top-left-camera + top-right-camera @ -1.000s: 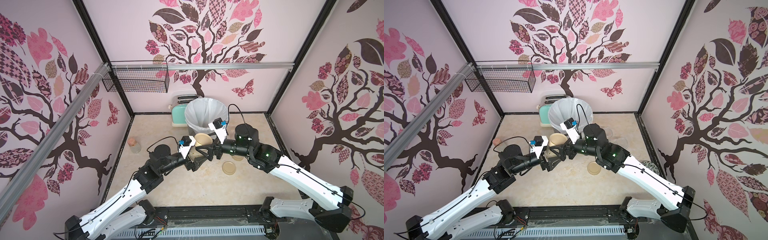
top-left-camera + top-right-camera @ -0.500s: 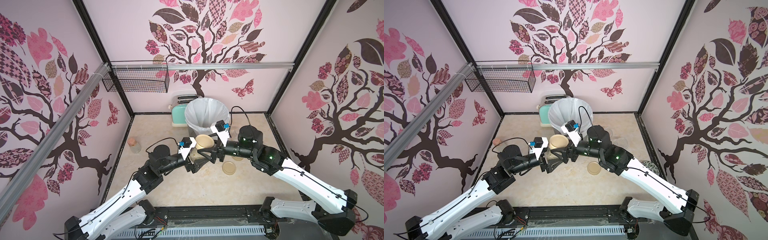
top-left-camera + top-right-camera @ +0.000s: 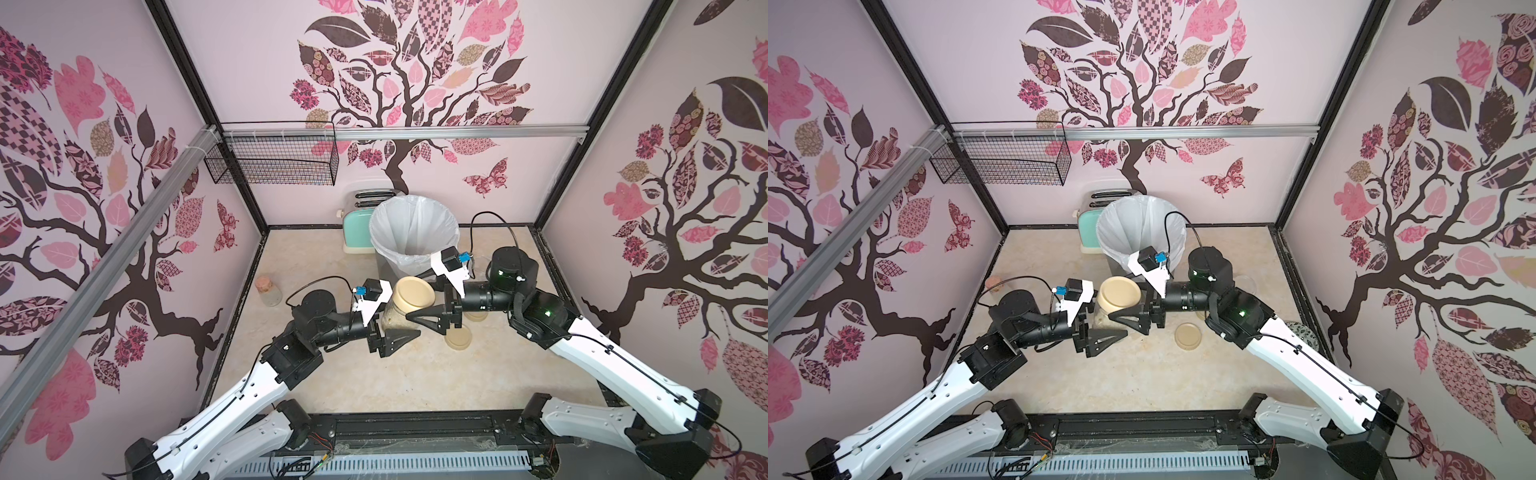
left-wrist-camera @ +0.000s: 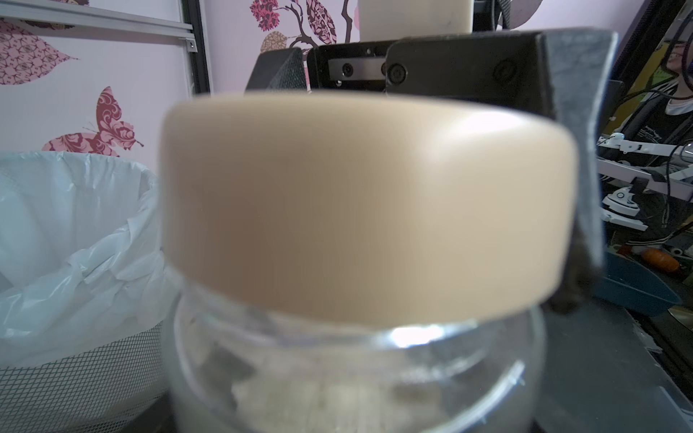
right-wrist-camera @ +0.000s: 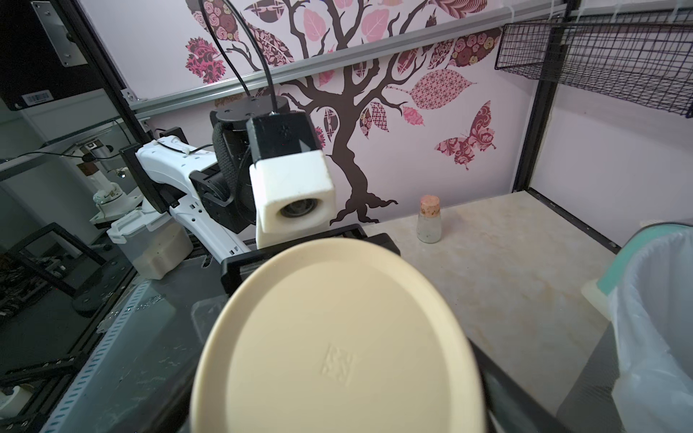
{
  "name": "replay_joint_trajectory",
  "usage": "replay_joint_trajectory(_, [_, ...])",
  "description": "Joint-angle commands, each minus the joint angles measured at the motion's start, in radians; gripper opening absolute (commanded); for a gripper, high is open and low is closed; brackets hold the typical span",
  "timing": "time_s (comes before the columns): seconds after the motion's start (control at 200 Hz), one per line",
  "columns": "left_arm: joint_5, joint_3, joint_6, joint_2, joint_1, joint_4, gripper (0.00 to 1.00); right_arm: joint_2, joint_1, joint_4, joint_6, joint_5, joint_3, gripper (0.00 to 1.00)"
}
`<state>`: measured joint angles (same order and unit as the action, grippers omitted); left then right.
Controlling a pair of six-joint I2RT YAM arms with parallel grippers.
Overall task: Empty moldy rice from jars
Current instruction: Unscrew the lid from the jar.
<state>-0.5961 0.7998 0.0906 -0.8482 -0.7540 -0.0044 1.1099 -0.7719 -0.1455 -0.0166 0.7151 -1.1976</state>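
Jar [image 3: 392,319]: gripped at its glass body by the left gripper [image 3: 399,328] and held tilted just in front of the bin [image 3: 376,232], with the lid [image 3: 413,293] on.
Right gripper [image 3: 422,305]: jaws are spread wide and closed across the lid. The far finger is only partly shown in both top views.
Left wrist view: one grey pad [image 4: 583,168] is seen pressed to the lid's rim. The other finger is mostly hidden behind the lid.
Moldy rice [image 4: 318,397]: seen blurred through the glass, low in the jar. It is barely made out in the top views.
Right wrist view: an embossed mark on the lid's face is shown, and a corked bottle [image 5: 428,221] near the wall.
Loose lid [image 3: 458,338]: lying on the table [image 3: 374,395] beside the right arm, shown in the top views only.
Patterned jar [image 3: 1302,332]: caught in a top view, beside the right arm.
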Motion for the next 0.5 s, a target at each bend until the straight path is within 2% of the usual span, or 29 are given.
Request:
replay_joint_trajectory(0.0, [-0.011,0.056,0.007,0.044,0.007,0.059,0.68,-0.022,0.007,-0.009,-0.027,0.032,-0.036,0.79])
replay_joint_trajectory(0.495, [0.029,0.028,0.002,0.086,0.01,0.03,0.68,-0.031,0.024,-0.061,-0.055,-0.075,-0.085,0.79])
